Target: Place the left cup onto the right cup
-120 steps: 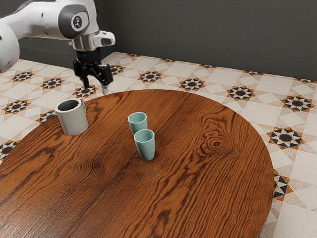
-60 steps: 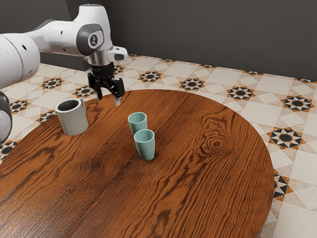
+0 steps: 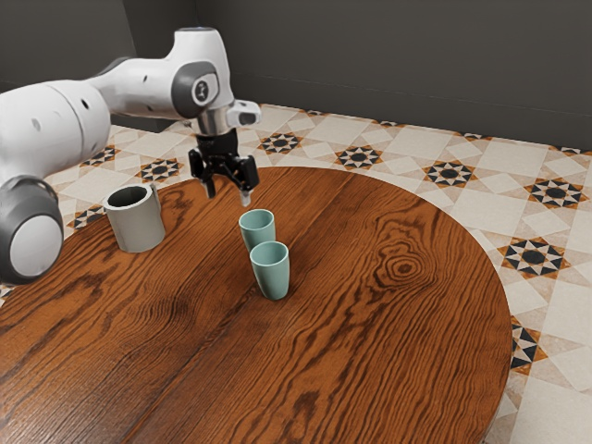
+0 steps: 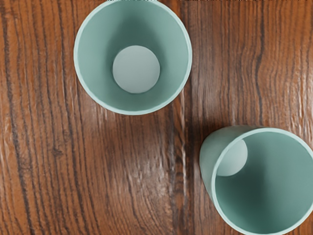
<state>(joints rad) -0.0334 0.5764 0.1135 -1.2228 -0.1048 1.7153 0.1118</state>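
Observation:
Two teal cups stand upright and close together on the round wooden table (image 3: 370,333). In the exterior view the farther cup (image 3: 256,228) is behind the nearer cup (image 3: 269,269). My gripper (image 3: 228,192) hangs open and empty just above and slightly to the exterior view's left of the farther cup, touching nothing. The wrist view looks straight down into that cup (image 4: 133,56), with the other cup (image 4: 259,181) off to one side, both empty.
A grey mug-like cylinder (image 3: 136,218) stands near the table's edge at the exterior view's left. Bare wood (image 3: 398,277) spreads to the right of the cups and toward the front. Patterned floor tiles (image 3: 462,166) surround the table.
My arm has swung toward the exterior view's right and come lower, from over the floor beyond the table edge to just above the farther teal cup. The cups and grey cylinder have not moved.

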